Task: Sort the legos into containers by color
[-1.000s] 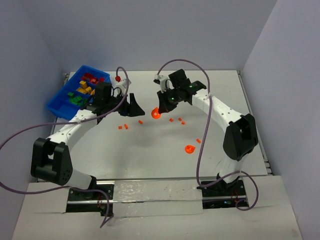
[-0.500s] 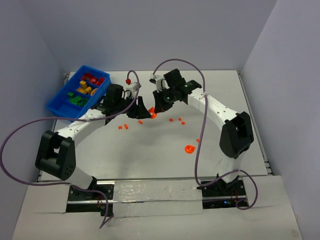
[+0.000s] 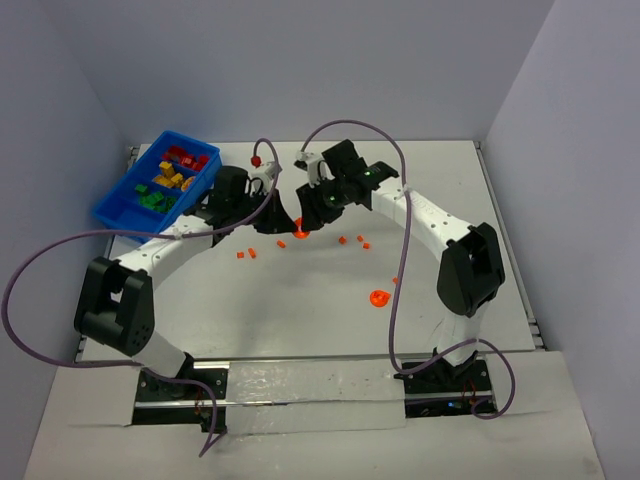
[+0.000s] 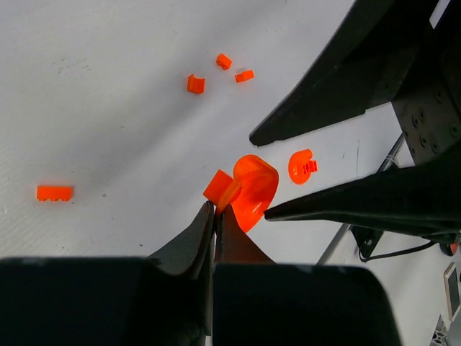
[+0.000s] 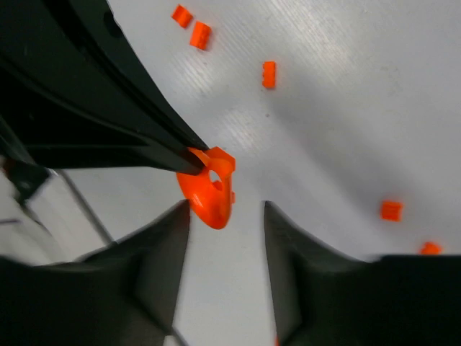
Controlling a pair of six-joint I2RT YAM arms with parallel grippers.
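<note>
My left tool [image 4: 215, 210] is pressed together on the edge of the orange rounded piece [image 4: 253, 189] — pinching it over mid-worktop [image 3: 300, 330], well apart from the blue bin [image 3: 118, 215] at far left. My right tool [image 5: 225, 210] is spread, one finger each side of that piece. A second rounded piece [image 3: 379, 297] and small orange bits [image 3: 245, 254] lie loose on the worktop — red, yellow and green bricks [image 3: 165, 180] sit in the bin.

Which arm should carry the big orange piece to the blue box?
Left. The left end effector pinches the orange rounded piece, the right end effector stands open, and the blue bin sits on the left arm's side.
</note>
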